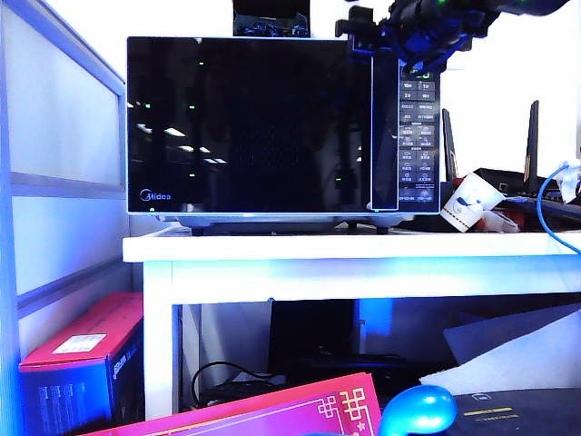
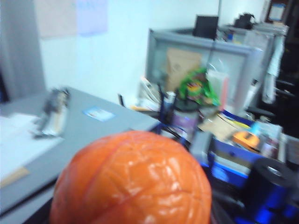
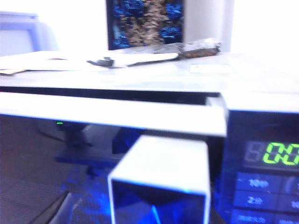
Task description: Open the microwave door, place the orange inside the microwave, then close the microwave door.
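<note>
The microwave (image 1: 281,127) sits on a white table (image 1: 363,247), close to its front edge. Its door (image 1: 250,125) is dark and shiny, with lights mirrored in it. From the front the door looks shut or almost shut. In the right wrist view the top edge of the door (image 3: 112,114) stands a little way out from the oven, so it seems to be open a crack. The button panel (image 1: 418,145) is on the right side of the oven, and green numbers (image 3: 282,154) glow at its top.

The right arm comes in from the top right of the front view and reaches down at the top right corner of the oven, above the door's handle side. The right gripper (image 1: 363,41) is at that corner. Close up in its own camera is the top end of the door's handle, just in front of the door's top edge and beside the button panel. The gripper holds nothing that can be seen. How wide its jaws are cannot be told from the pictures.

The orange (image 2: 133,179) fills the lower part of the left wrist view, right up against the camera. Its skin is lumpy and shiny. It seems to sit in the left gripper, whose fingers are hidden. Behind the orange are a grey desk (image 2: 88,123) and a heap of blurry things.
</note>
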`<state>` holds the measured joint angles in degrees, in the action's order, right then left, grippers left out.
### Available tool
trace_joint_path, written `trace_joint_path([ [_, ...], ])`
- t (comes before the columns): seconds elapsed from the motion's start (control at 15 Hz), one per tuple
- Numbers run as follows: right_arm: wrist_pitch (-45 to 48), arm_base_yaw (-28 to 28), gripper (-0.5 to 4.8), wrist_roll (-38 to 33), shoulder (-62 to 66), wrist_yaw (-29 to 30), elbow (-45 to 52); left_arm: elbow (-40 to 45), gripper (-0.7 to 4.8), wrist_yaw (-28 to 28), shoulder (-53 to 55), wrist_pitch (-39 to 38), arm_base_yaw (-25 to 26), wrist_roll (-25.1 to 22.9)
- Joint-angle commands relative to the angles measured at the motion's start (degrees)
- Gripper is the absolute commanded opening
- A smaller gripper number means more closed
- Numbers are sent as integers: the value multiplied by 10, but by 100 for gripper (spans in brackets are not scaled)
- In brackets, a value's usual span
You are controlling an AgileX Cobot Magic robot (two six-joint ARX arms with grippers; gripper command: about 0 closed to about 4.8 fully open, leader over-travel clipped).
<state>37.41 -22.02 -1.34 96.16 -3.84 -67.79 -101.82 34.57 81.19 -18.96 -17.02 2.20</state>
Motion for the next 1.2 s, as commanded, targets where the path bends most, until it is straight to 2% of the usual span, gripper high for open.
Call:
trace_joint_path([
  [0.07, 4, -2, 332, -1, -7, 54, -4, -2, 214, -42, 1, 41, 0, -3],
  [0.47, 1, -2, 332, -1, -7, 117, -4, -2, 214, -51, 30, 80, 0, -3],
  [0.73, 1, -2, 332, -2, -7, 183, -4, -2, 214, -54, 78, 143, 0, -3],
  [0.8, 1, -2, 327, -2, -7, 192, -4, -2, 214, -60, 102, 170, 0, -3],
  [1.06, 1, -2, 322, -1, -7, 232, -4, -2, 214, -103, 159, 194, 0, -5],
  [1.2, 2, -2, 322, -1, -7, 246, -4, -2, 214, -106, 181, 200, 0, -19],
])
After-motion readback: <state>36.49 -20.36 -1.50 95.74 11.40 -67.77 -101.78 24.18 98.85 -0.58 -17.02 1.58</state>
